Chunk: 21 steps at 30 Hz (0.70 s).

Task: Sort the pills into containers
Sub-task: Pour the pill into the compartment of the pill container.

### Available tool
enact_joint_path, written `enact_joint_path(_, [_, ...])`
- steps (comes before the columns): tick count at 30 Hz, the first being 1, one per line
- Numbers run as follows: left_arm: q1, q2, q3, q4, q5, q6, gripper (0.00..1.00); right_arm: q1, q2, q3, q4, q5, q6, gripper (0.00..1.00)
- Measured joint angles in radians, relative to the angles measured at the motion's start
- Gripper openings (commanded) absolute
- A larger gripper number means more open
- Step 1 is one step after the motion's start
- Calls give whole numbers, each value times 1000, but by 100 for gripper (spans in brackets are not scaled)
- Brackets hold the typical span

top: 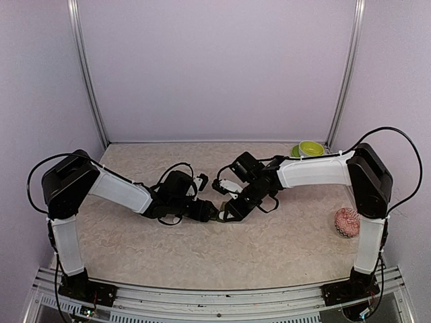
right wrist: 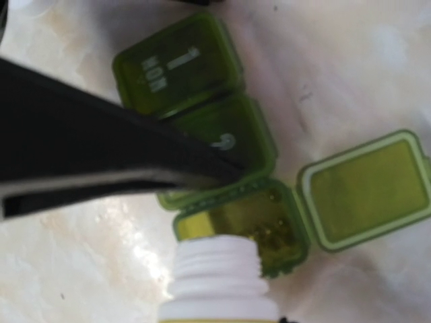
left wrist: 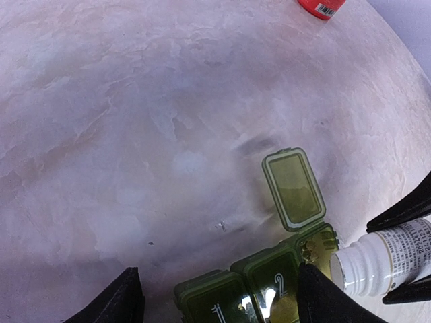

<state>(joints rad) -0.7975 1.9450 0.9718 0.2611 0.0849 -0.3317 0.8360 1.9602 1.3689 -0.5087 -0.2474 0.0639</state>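
Bottle (right wrist: pixel 215 279), clamped in right gripper (left wrist: pixel 377 261), tilts over the containers (right wrist: pixel 202 101), likely to pour. Left gripper (left wrist: pixel 219 282), spread open, seems to brace them.

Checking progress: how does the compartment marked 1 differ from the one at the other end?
The lid of compartment 1 is shut; the end compartment has its lid flipped open. The small bottle points at the end compartment, not compartment 1. Both are green, in one strip.

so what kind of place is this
Probably a robot test booth: plain lilac walls, aluminium frame posts, left arm and right arm bolted at a marbled tabletop's near edge.
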Motion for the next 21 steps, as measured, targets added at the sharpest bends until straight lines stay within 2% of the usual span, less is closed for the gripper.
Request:
enact_joint_path(13, [0, 0, 0, 0, 1, 0, 75, 1, 2, -4, 9, 5, 0, 12])
enact_joint_path(21, [0, 0, 0, 0, 2, 0, 75, 1, 7, 41, -72, 15, -4, 12])
